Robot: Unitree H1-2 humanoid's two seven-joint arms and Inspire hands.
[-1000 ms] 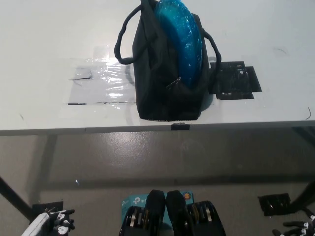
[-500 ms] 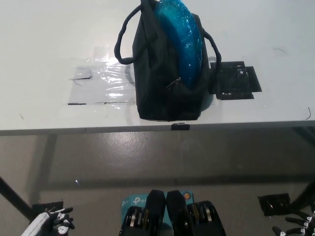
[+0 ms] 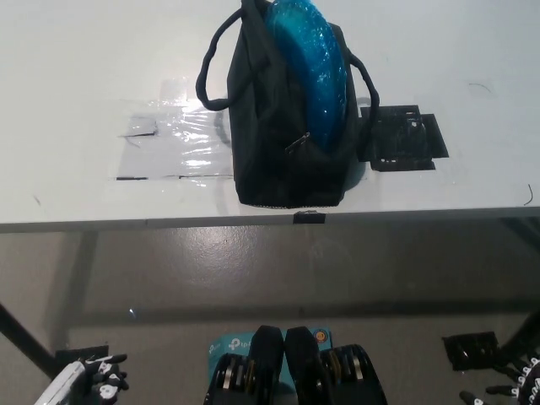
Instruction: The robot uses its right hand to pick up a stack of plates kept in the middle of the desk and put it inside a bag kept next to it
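One stack of plates [image 3: 314, 63] — glossy blue, round-edged, apparently film-wrapped — stands on edge inside the bag [image 3: 283, 135], at 12 o'clock on the white desk [image 3: 67, 101]; placement looks done, nothing visibly left. Bag is soft black fabric, boxy, with looped handles, flanked by clear tape at 9 o'clock and a black marker at 3 o'clock. Right hand [image 3: 515, 384] at 4 o'clock holds nothing, fingers spread — white left hand [image 3: 99, 375] rests at 8 o'clock, grip unreadable.

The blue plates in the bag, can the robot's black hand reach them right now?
Probably not yet. The right hand hangs low at the picture's corner, below the table edge, far from the plates standing in the bag.
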